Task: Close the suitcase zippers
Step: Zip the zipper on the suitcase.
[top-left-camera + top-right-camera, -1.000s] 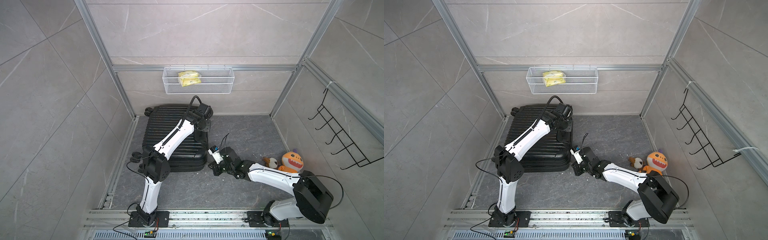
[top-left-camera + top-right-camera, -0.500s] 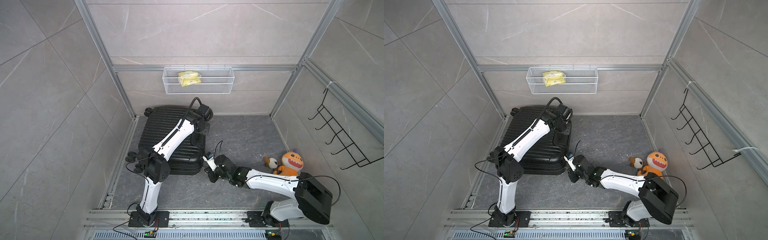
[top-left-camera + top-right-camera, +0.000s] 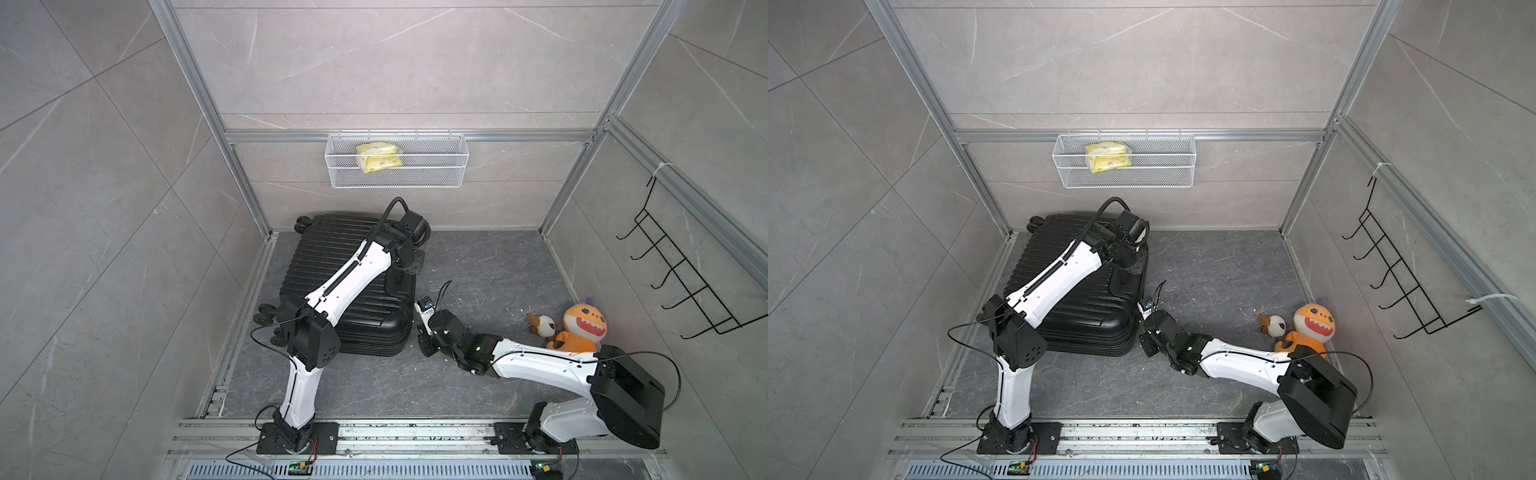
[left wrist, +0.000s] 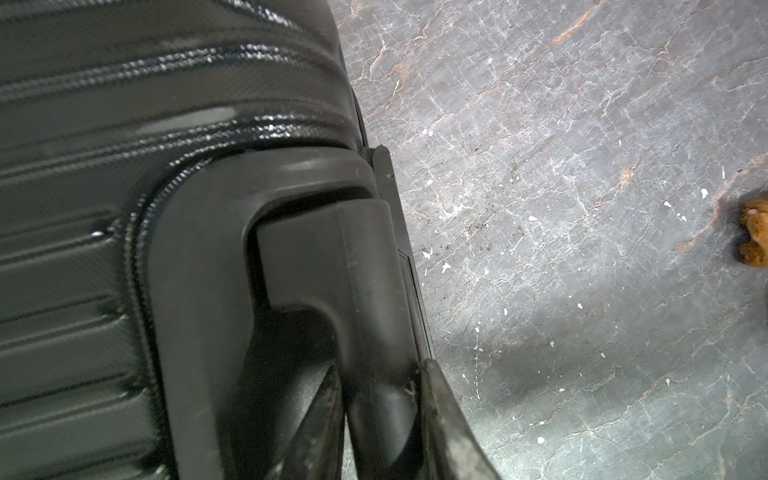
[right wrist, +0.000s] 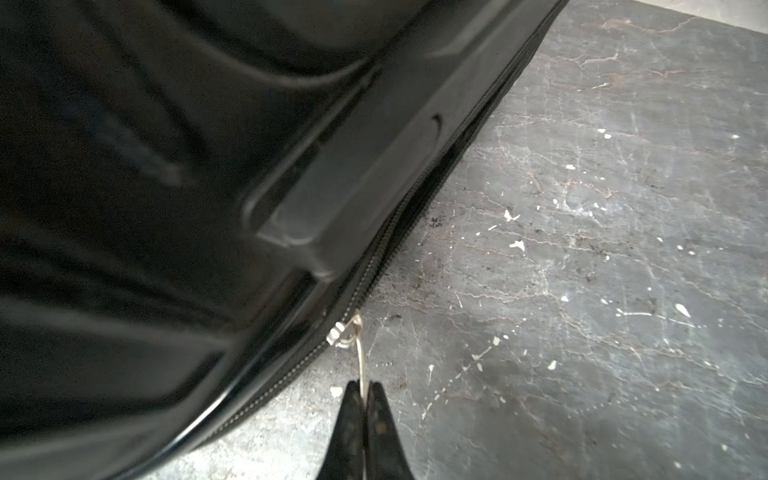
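Pinching the thin metal pull [image 5: 360, 357] of the zipper [image 5: 374, 266] in the right gripper [image 5: 365, 395], fingers [image 5: 351, 415] pressed together, right beside the seam of the black suitcase [image 3: 324, 249] lying flat on the floor [image 3: 478, 270]. Clamping its handle [image 4: 316, 257] between the fingers of the left gripper [image 4: 380, 374].

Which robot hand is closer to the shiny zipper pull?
Right. The right gripper pinches the zipper pull. The left gripper is farther along the suitcase, clamped on its handle.

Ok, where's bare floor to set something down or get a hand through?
Widest patch: floor between suitcase, back wall and right wall. A smaller strip lies between suitcase, right arm and front rail. Crowded: the suitcase's right edge, where the right gripper pinches the zip pull, and by the toys.
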